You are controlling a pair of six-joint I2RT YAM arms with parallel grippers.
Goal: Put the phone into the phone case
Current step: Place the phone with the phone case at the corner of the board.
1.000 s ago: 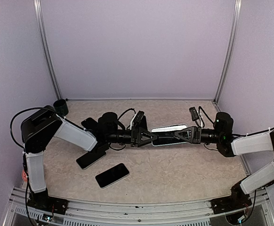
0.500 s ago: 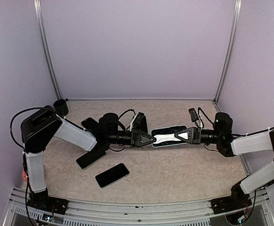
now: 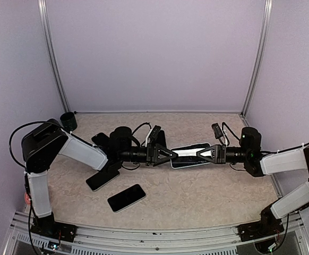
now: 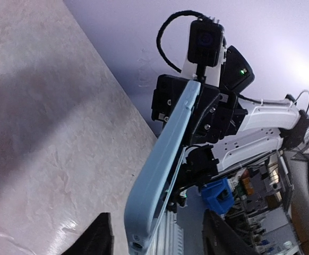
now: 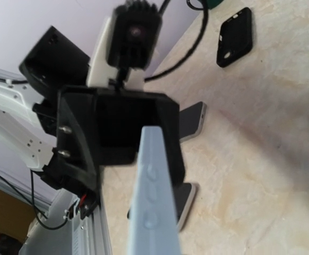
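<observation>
A light blue phone case hangs above the middle of the table between both arms. A dark phone face shows inside its pale rim. My right gripper is shut on the case's right end. My left gripper faces it from the left, open. In the left wrist view the case runs edge-on between my left gripper's two dark fingers, with a gap on each side. In the right wrist view the case's edge, with its three button bumps, points at the left gripper's black body.
Two loose phones lie at the front left: one nearer, one partly under the left arm. A black case and a black cup sit at the back left. The right wrist view shows a black case on the table.
The left gripper closed onto the case's left end half a second ago and now stands open again. The case has turned slightly in the right gripper's hold.
</observation>
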